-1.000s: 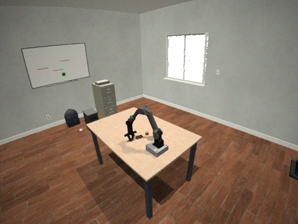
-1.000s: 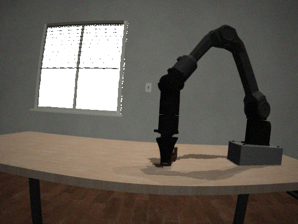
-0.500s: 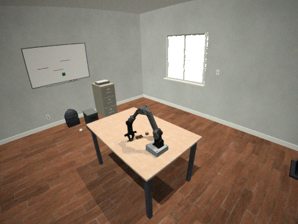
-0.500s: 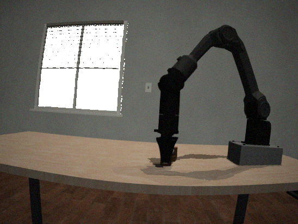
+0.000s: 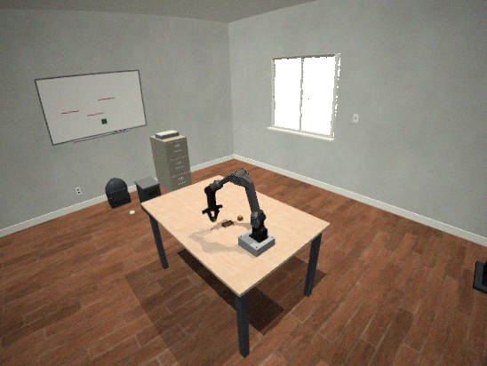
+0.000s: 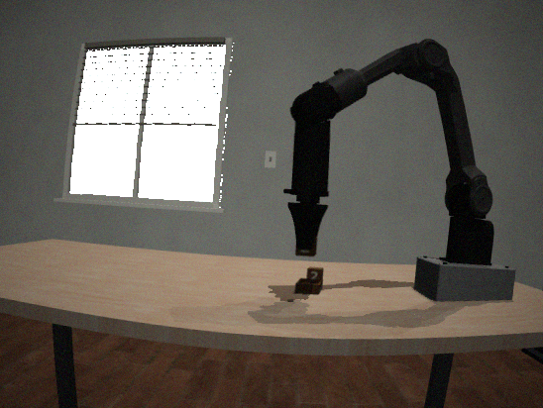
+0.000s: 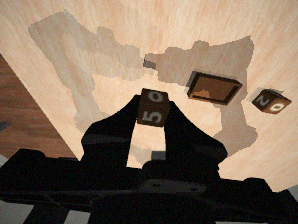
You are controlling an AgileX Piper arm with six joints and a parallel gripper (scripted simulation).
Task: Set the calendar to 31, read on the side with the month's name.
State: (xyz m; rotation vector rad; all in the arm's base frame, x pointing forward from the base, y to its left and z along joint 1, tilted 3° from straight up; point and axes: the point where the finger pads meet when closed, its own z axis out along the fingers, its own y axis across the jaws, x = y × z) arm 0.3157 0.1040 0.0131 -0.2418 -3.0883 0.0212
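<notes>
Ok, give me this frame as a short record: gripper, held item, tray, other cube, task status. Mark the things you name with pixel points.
gripper: closed on a cube, raised above the table [image 5: 178,213] [image 6: 149,297] [image 7: 175,15]
held item: dark cube [image 7: 151,107], 5 and 0 visible in the wrist view
tray: small brown tray [image 5: 227,223] [image 6: 308,286] [image 7: 216,89], flat on the table, no cube in it
other cube: second cube [image 5: 240,218] [image 6: 315,274] [image 7: 271,101], on the table beside the tray, not touching; 2 and 0 visible in the wrist view
task status: unfinished; neither cube is in the tray

The hand [image 5: 213,218] [image 6: 305,253] [image 7: 152,105] has risen (cube [image 7: 152,111] and all) off the table [image 5: 187,222] [image 6: 149,287] [image 7: 175,15].
</notes>
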